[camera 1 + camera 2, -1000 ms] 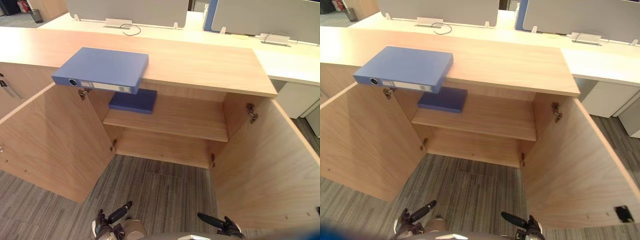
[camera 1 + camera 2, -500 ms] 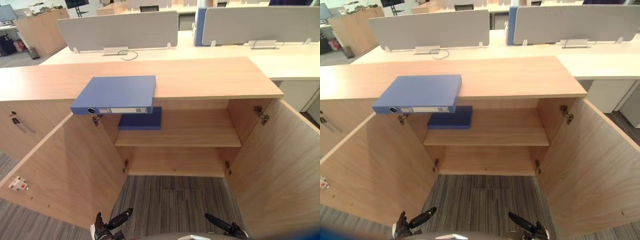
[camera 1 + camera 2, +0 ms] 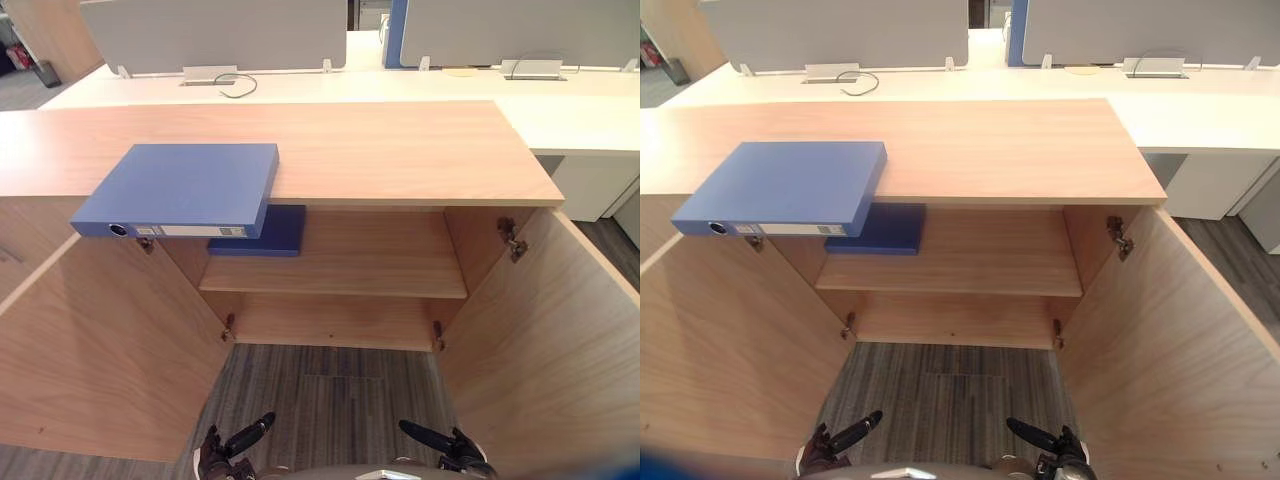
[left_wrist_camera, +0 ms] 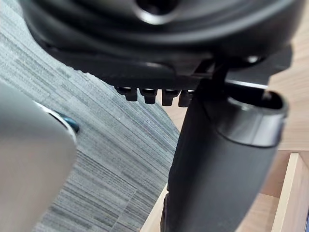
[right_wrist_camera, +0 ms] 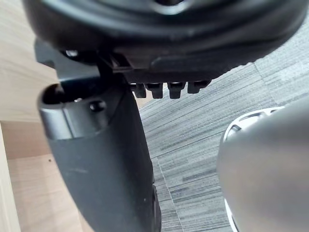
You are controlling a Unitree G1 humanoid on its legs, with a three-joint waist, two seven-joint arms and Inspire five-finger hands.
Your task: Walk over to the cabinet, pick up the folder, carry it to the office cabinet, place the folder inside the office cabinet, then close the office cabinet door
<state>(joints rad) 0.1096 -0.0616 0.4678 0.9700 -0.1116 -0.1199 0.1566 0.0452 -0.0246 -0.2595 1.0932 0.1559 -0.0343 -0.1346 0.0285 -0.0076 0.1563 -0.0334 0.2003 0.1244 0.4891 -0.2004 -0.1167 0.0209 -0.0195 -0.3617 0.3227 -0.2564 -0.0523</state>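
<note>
Blue folder [image 3: 180,185], lying flat on the wooden top of the cabinet [image 3: 400,150] near its left front edge, labelled spine forward and overhanging. Left door [image 3: 100,350] and right door [image 3: 550,350] stand open. A second blue folder [image 3: 275,235] lies flat at the left of the inner shelf [image 3: 350,270].

Two head views side by side, high in front of the open cabinet [image 3: 400,150], looking steeply down, sharing its whole front and the carpet [image 3: 330,390] at lower centre, each wrist view very close behind its own hand, left hand [image 4: 217,159], right hand [image 5: 96,159], facing carpet and wood.
</note>
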